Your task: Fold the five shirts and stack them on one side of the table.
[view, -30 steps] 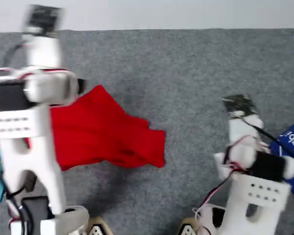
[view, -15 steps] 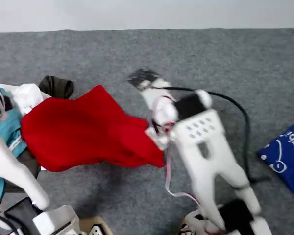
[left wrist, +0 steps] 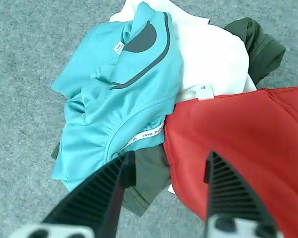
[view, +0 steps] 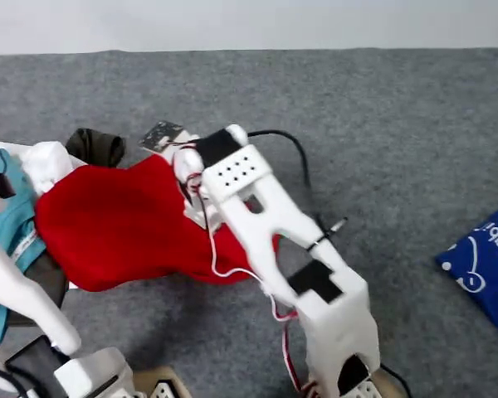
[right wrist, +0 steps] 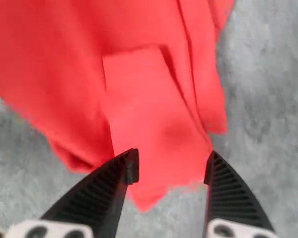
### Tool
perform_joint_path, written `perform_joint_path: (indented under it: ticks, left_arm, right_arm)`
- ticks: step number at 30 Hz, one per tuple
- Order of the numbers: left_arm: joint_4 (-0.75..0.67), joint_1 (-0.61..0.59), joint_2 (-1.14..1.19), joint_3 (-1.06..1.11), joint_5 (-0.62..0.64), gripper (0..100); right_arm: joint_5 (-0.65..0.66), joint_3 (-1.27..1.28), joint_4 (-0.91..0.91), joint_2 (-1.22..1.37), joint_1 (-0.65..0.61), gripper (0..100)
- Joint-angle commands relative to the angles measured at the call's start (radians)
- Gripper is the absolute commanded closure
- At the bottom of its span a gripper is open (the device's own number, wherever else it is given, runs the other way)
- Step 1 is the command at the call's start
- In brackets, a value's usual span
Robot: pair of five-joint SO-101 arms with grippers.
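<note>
Right arm (view: 266, 215): within the last second it has been swung from a tucked pose at 5 o'clock across the worktop (view: 382, 124), and is now stretched toward 10 o'clock over the red shirt (view: 116, 224).
Left arm (view: 17, 298): a second ago it was raised over the shirt's 9 o'clock side; it has since been drawn back to the 8 o'clock corner.
Right gripper (right wrist: 171, 156): released, with the jaws spread wide and nothing between them. It is hung just above the red cloth close to a hem, with grey worktop seen on either side.
Left gripper (left wrist: 169, 161): also released and empty, poised over the spot where the teal shirt (left wrist: 119, 89), the dark green shirt (left wrist: 258, 42) and the red shirt meet.
Red shirt: rumpled and unfolded at 9 o'clock. Its outline is hardly altered over the second, and its edge is laid against the heap.
Heap: teal, white shirt (left wrist: 208, 59) and dark green are bunched together at 9 to 10 o'clock, none of them folded.
Blue shirt (view: 485, 257): lies alone at 4 o'clock, well apart from the rest.
Meaning: the arms appear to have traded places, so a fresh grasp on the red shirt is judged to be imminent. The task is judged to be at an early stage, with no shirt stacked.
</note>
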Motion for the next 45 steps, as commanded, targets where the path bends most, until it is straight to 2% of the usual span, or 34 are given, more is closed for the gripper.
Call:
perform_joint_path:
  ticks: [1, 8, 10, 14, 18, 31, 45]
  left_arm:
    - [0.018, -0.006, -0.032, -0.002, -0.003, 77]
    - [0.018, -0.006, -0.04, 0.067, -0.006, 77]
    - [0.018, -0.006, -0.04, 0.071, -0.006, 77]
    - [0.008, -0.003, -0.04, 0.071, -0.006, 77]
    - [-0.003, 0.0, -0.04, 0.071, -0.006, 77]
    - [-0.003, 0.015, -0.04, 0.071, -0.006, 77]
    - [-0.003, 0.11, -0.037, 0.071, -0.006, 77]
  right_arm:
    - [-0.011, -0.12, -0.001, 0.074, -0.013, 77.1]
    - [-0.011, -0.172, 0.001, 0.193, -0.01, 77.5]
    - [-0.011, -0.172, 0.005, 0.2, -0.008, 81.6]
    - [0.049, -0.173, 0.016, 0.197, -0.004, 99.8]
    - [0.107, -0.213, 0.084, 0.157, 0.044, 99.0]
    - [0.181, -0.238, 0.11, -0.11, 0.398, 98.8]
    - [0.183, 0.012, 0.108, -0.219, 0.865, 98.8]
